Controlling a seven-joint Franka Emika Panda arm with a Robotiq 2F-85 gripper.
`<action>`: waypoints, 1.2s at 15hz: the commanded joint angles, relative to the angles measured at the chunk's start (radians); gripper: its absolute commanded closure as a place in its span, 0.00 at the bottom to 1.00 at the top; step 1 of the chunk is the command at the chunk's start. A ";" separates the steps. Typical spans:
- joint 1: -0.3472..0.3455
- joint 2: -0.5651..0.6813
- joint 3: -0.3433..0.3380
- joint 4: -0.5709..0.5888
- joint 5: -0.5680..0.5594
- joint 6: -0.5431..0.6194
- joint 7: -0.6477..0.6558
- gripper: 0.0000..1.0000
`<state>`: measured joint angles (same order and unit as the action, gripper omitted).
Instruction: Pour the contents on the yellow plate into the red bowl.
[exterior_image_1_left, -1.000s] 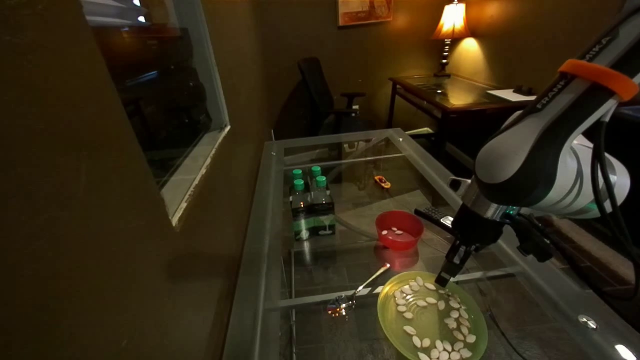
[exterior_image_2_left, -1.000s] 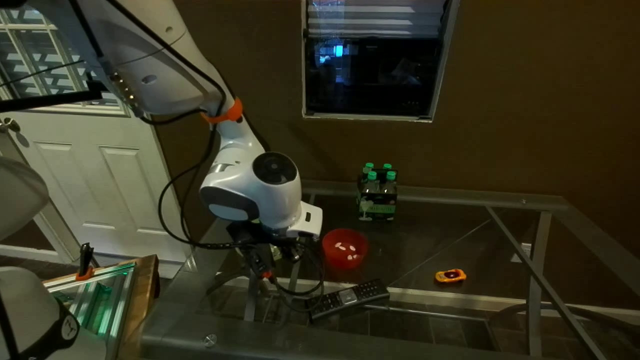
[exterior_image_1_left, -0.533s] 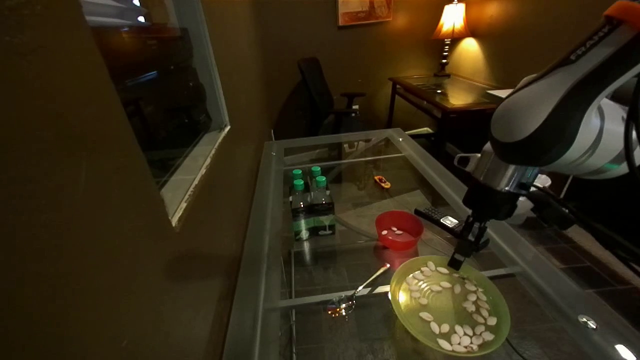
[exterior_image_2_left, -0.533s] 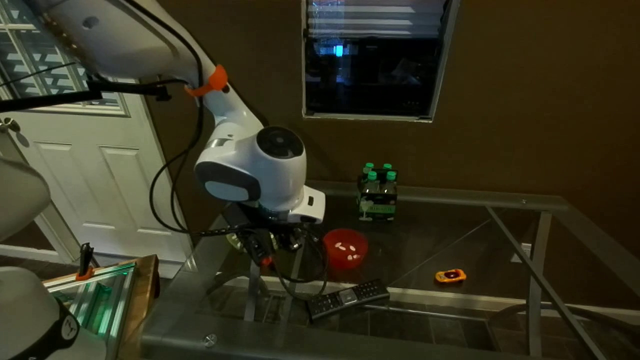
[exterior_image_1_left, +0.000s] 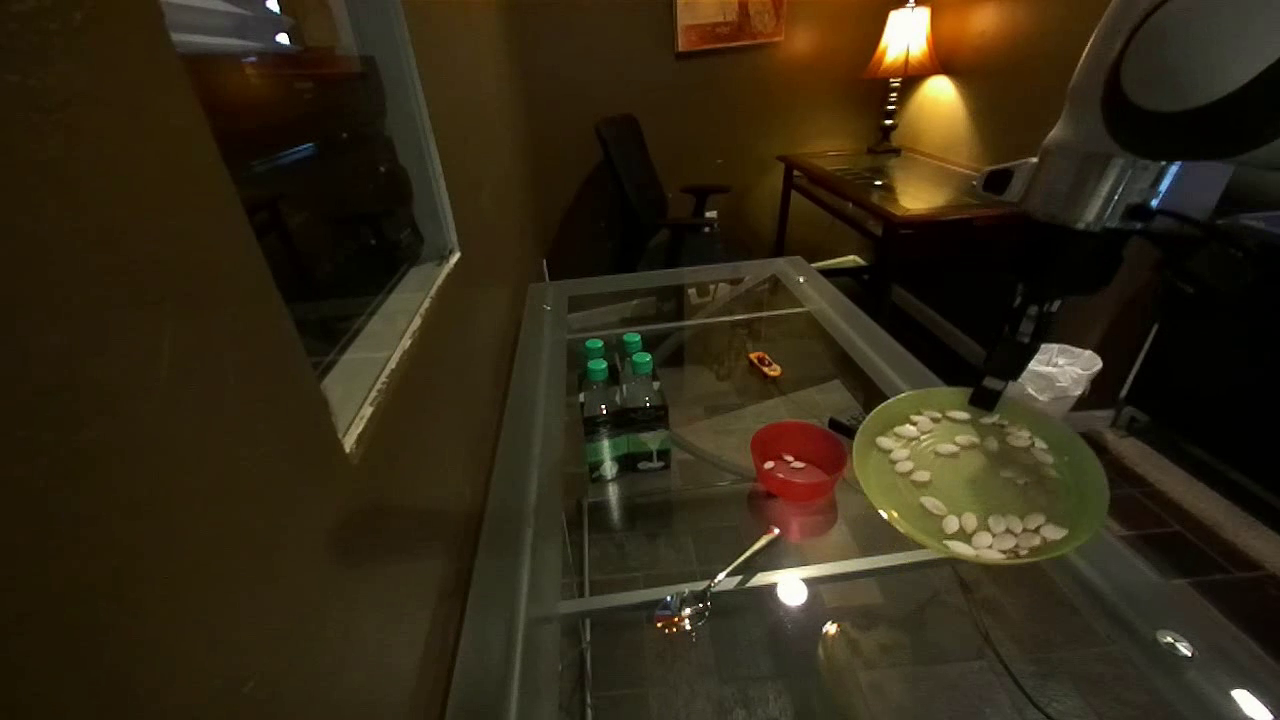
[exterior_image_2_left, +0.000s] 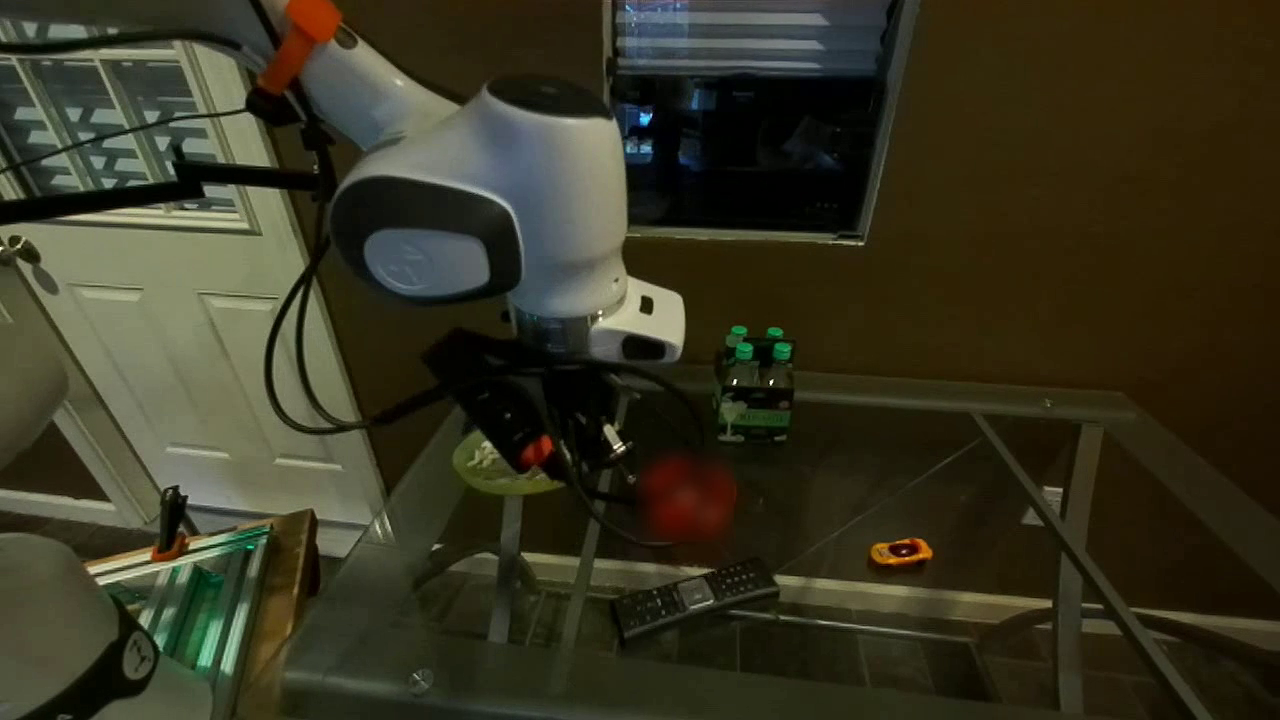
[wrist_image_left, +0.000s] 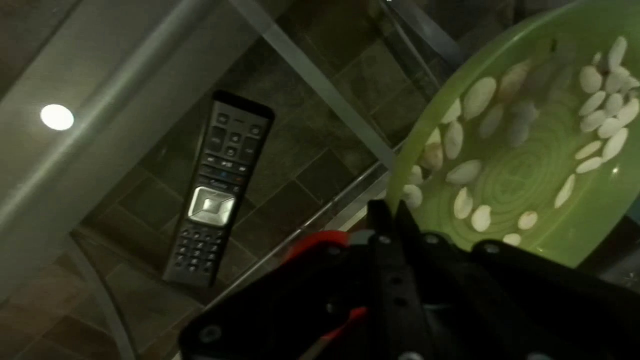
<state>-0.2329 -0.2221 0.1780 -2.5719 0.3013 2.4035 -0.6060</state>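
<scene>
The yellow plate (exterior_image_1_left: 985, 485) is held above the glass table, nearly level with a slight tilt. Many pale pieces, the contents (exterior_image_1_left: 981, 540), lie on it, mostly around its edge. My gripper (exterior_image_1_left: 988, 393) is shut on the plate's rim; in the wrist view the fingertips (wrist_image_left: 393, 210) pinch the rim of the plate (wrist_image_left: 515, 175). The red bowl (exterior_image_1_left: 800, 485) stands on the table beside the plate, with a few pale pieces inside. In an exterior view the bowl (exterior_image_2_left: 690, 500) is blurred and the plate (exterior_image_2_left: 500, 487) is partly hidden by the arm. In the wrist view the gripper mostly hides the bowl (wrist_image_left: 320, 239).
A pack of green-capped bottles (exterior_image_1_left: 625, 435) stands near the wall. A spoon (exterior_image_1_left: 735, 560) lies in front of the bowl. A black remote (exterior_image_2_left: 695, 597) and a small orange toy car (exterior_image_2_left: 900, 551) lie on the table. The table's metal-look edge (exterior_image_1_left: 850, 320) runs under the arm.
The arm has lifted the plate up off the table and moved it up and to the right in an exterior view, beside the bowl. The pieces have stayed on the plate. The bowl has not moved.
</scene>
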 joint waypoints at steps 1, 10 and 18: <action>0.085 -0.017 -0.101 0.046 -0.190 -0.039 0.146 0.99; 0.164 0.005 -0.164 0.066 -0.246 -0.011 0.219 0.97; 0.139 0.123 -0.122 0.150 -0.621 0.075 0.487 0.99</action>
<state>-0.1030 -0.1550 0.0522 -2.4754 -0.1663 2.4614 -0.2435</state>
